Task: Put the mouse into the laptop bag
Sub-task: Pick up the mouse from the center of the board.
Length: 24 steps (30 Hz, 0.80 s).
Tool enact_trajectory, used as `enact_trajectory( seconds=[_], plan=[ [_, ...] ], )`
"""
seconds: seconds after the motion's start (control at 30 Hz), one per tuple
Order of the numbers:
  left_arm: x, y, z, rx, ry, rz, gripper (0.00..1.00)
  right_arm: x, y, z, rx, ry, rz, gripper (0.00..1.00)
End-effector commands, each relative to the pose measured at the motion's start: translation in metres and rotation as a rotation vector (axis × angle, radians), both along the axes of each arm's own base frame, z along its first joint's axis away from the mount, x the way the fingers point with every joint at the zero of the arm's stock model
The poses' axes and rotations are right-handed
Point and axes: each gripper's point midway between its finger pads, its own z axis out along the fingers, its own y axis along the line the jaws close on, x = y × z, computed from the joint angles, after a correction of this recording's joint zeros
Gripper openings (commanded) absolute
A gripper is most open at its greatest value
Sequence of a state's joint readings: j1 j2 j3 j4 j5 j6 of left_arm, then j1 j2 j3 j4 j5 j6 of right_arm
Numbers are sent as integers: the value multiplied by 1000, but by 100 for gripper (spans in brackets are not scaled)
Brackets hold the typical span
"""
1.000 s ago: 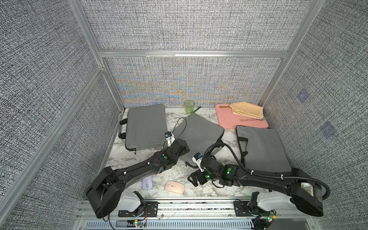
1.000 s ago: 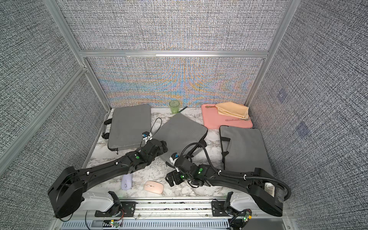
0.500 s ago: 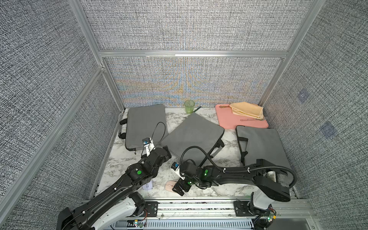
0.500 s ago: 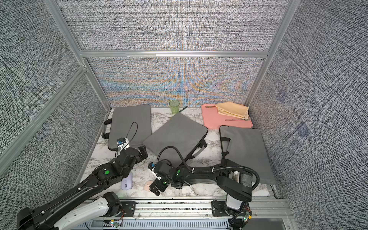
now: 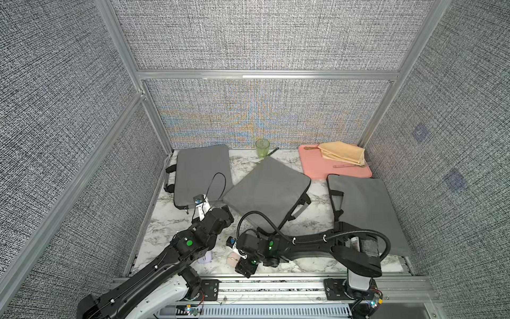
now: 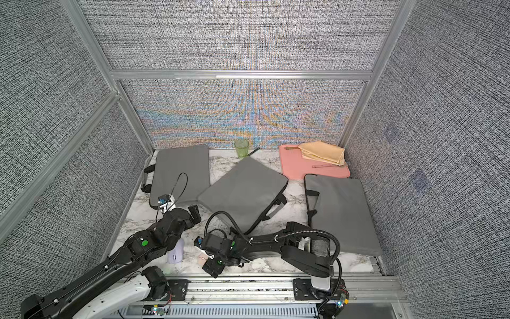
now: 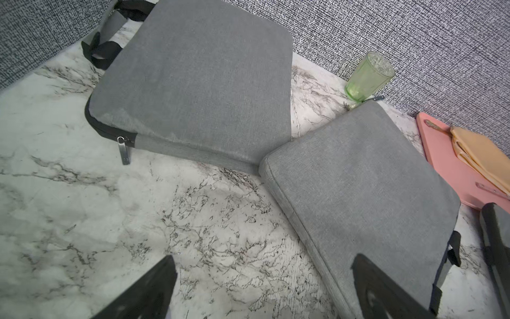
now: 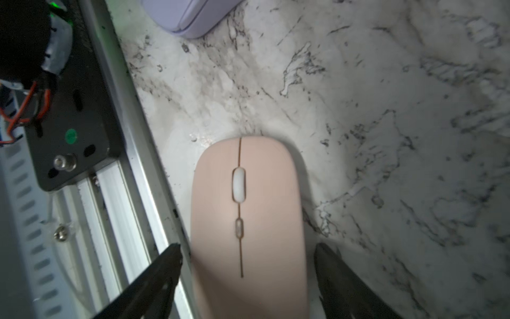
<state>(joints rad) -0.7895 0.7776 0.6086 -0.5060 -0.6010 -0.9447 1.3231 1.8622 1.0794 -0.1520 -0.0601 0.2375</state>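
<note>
A pink mouse (image 5: pixel 232 259) (image 8: pixel 248 210) lies flat on the marble near the front rail. My right gripper (image 5: pixel 240 263) (image 8: pixel 248 248) straddles its rear half, one finger on each side, narrow gaps still showing, so it is open. A lavender mouse (image 5: pixel 207 256) (image 6: pixel 176 252) lies to its left, partly under my left arm. Three grey laptop bags lie flat: left (image 5: pixel 201 171), middle (image 5: pixel 267 190), right (image 5: pixel 364 212). My left gripper (image 5: pixel 226 215) (image 7: pixel 263 259) hangs open and empty over bare marble between the left bag (image 7: pixel 193 82) and the middle bag (image 7: pixel 358 179).
The metal front rail (image 8: pixel 132 165) runs close beside the pink mouse. A green cup (image 5: pixel 262 147) stands at the back wall. A pink board (image 5: pixel 331 169) with a folded yellow cloth (image 5: pixel 342 153) lies back right. Fabric walls close in three sides.
My right gripper has swung left and down over the pink mouse and its jaws have narrowed around it. My left arm has drawn back from the middle bag toward the front left.
</note>
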Motion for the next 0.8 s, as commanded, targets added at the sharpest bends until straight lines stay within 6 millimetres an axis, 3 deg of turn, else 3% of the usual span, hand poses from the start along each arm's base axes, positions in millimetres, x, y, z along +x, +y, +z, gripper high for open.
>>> enact_trajectory(
  seconds=[0.0, 0.07, 0.17, 0.23, 0.33, 0.43, 0.57, 0.77],
  plan=[
    [0, 2, 1, -9, -9, 11, 99, 7, -27, -21, -146, -59, -53, 70],
    [0, 3, 0, -10, -11, 15, 99, 7, -29, -25, -159, -71, -60, 62],
    [0, 4, 1, -17, -17, 19, 99, 8, -29, -25, -155, -68, -77, 40],
    [0, 4, 1, -18, -20, 15, 99, 8, -28, -21, -129, -67, -91, 35],
    [0, 2, 1, -23, -21, 5, 99, 12, -29, 1, -46, -59, -134, 24],
    [4, -16, 4, -62, -39, -70, 99, 26, -48, 30, 43, -43, -228, 21],
    [11, -71, 19, -133, -100, -331, 100, 70, -103, 58, 120, -15, -493, 16],
    [16, -156, 21, -163, -69, -605, 97, 122, -218, 64, 173, -13, -916, 10]
  ],
)
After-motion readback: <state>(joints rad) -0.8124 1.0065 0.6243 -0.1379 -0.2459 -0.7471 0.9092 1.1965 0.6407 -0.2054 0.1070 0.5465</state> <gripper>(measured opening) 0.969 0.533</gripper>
